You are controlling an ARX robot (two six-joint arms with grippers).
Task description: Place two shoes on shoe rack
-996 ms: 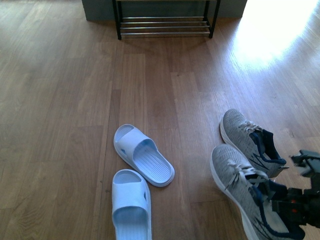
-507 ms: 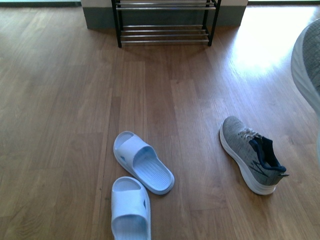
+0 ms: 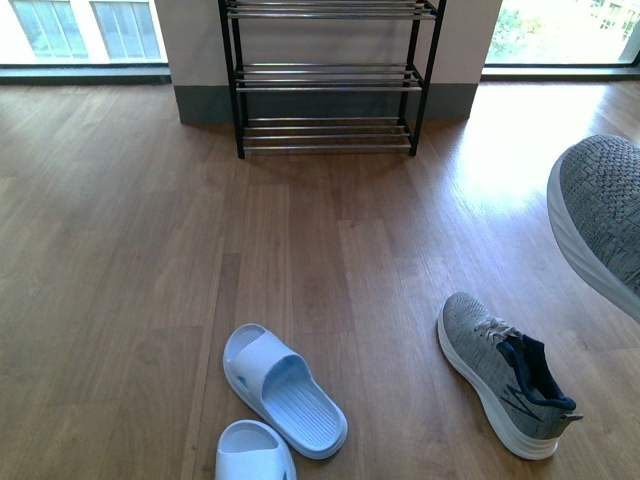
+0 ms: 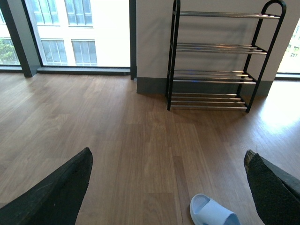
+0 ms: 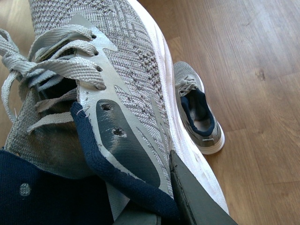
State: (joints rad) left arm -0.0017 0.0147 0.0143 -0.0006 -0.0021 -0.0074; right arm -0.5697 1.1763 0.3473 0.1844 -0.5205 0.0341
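Observation:
One grey sneaker [image 3: 600, 215] hangs in the air at the right edge of the front view, toe up. My right gripper [image 5: 154, 206] is shut on the collar of that grey sneaker [image 5: 117, 93], a dark finger [image 5: 197, 197] pressed against its side. The other grey sneaker [image 3: 505, 372] lies on the floor below, and shows small [image 5: 197, 115] in the right wrist view. Two pale blue slides [image 3: 285, 390] [image 3: 255, 455] lie at front centre. The shoe rack [image 3: 328, 75] stands against the far wall, its shelves bare. My left gripper [image 4: 168, 187] is open above the floor, near a slide [image 4: 213, 213].
Wooden floor [image 3: 150, 250] stretches between the shoes and the rack. A grey-based wall [image 3: 195, 60] stands behind the rack, with windows [image 3: 80, 30] on both sides. Bright sunlight falls on the floor at the right [image 3: 530, 130].
The right gripper has lifted one grey sneaker off the floor, up to the right edge. The front view has tilted up, showing more of the rack and the windows.

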